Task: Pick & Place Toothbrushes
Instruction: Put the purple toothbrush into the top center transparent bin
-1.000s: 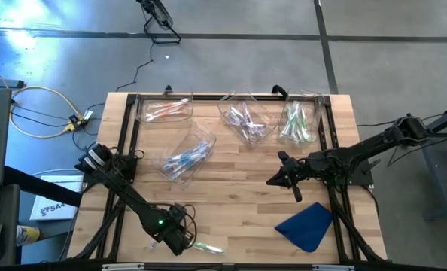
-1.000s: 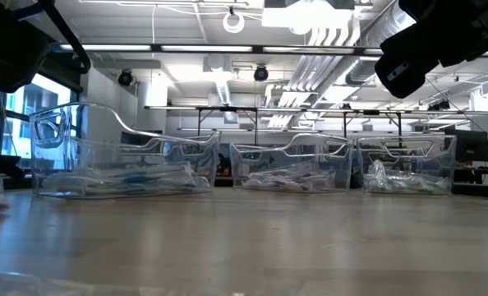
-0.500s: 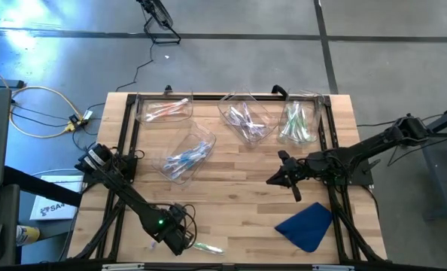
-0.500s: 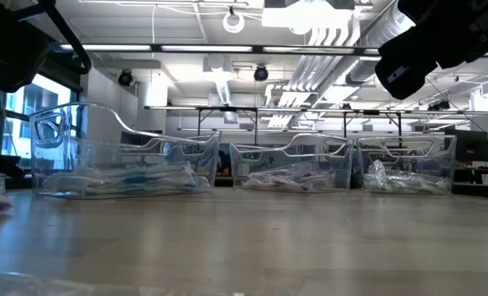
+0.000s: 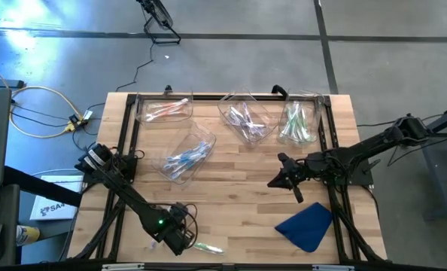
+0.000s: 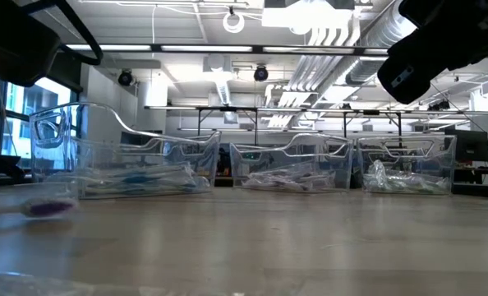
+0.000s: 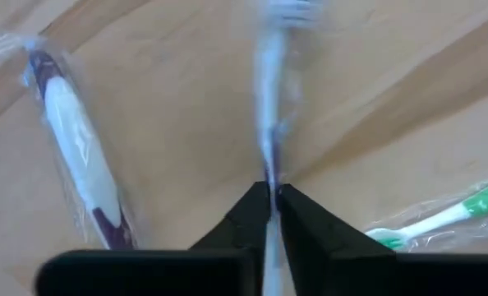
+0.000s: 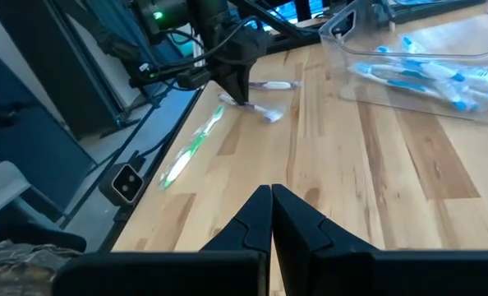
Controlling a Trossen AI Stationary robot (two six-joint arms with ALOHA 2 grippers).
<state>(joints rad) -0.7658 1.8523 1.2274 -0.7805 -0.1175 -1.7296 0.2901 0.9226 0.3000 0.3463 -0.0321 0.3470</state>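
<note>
With my left gripper [image 7: 273,193] closing on a wrapped purple-accented toothbrush [image 7: 269,107] at the table's [image 5: 238,181] near edge, pick step in hand, right gripper [image 8: 271,205] shut and idle mid-table: next, lift clear and carry to the purple-brush bin [image 5: 246,119].

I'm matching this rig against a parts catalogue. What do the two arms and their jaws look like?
Both arms are dark, near black, slim and jointed. The left arm shows a small green light near its wrist and dark cabling around it. The left gripper has two flat black jaws tapering to wedge points; the right gripper has the same. The right arm is likewise black. No markings are legible.
</note>
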